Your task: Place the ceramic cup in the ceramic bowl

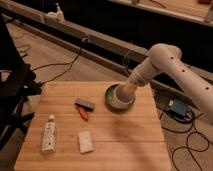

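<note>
The white ceramic cup (121, 96) is over the inside of the green ceramic bowl (109, 95), which stands at the back right of the wooden table (125, 135). I cannot tell whether the cup rests in the bowl or hangs just above it. My gripper (129, 89) is at the cup's right rim, at the end of the white arm (165, 60) that reaches in from the right. The cup and arm hide much of the bowl's inside.
A dark block (85, 104) and a red item (83, 114) lie at the table's middle. A white tube (48, 133) and a flat white block (86, 142) lie toward the front left. Cables and a blue device (178, 107) lie on the floor at the right.
</note>
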`<action>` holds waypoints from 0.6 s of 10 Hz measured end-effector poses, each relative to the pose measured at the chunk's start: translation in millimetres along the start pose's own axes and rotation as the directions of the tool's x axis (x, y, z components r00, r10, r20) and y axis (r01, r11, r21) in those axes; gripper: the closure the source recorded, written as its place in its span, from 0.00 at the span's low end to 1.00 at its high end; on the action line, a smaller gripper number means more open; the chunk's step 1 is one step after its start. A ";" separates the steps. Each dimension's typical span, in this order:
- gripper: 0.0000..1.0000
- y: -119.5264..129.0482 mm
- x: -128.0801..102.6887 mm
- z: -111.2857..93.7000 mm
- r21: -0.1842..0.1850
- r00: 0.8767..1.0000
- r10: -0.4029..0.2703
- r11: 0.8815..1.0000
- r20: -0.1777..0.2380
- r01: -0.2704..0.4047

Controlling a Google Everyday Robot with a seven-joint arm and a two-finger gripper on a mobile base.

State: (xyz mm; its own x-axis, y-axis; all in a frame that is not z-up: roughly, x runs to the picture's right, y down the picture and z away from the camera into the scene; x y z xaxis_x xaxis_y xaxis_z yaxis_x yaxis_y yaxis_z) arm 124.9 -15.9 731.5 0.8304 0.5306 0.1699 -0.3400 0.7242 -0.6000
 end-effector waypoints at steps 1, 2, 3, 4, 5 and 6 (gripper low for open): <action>1.00 -13.0 -4.2 2.9 0.010 1.000 0.002 1.000 -0.009 -0.001; 1.00 -25.6 -9.8 6.8 0.018 1.000 0.002 1.000 -0.016 -0.001; 1.00 -39.3 -20.0 16.3 0.019 1.000 -0.007 1.000 -0.021 0.007; 1.00 -46.6 -26.1 24.8 0.015 1.000 -0.012 1.000 -0.024 0.012; 1.00 -52.3 -30.1 35.4 0.006 0.999 -0.014 1.000 -0.028 0.014; 1.00 -56.5 -32.4 48.0 -0.006 0.999 -0.013 1.000 -0.034 0.013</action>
State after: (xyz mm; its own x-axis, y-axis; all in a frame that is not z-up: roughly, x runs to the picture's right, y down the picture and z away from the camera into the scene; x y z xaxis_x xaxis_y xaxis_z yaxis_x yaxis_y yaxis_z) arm 96.0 -52.9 797.4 0.8494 0.5057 0.1512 -0.3263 0.7283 -0.6026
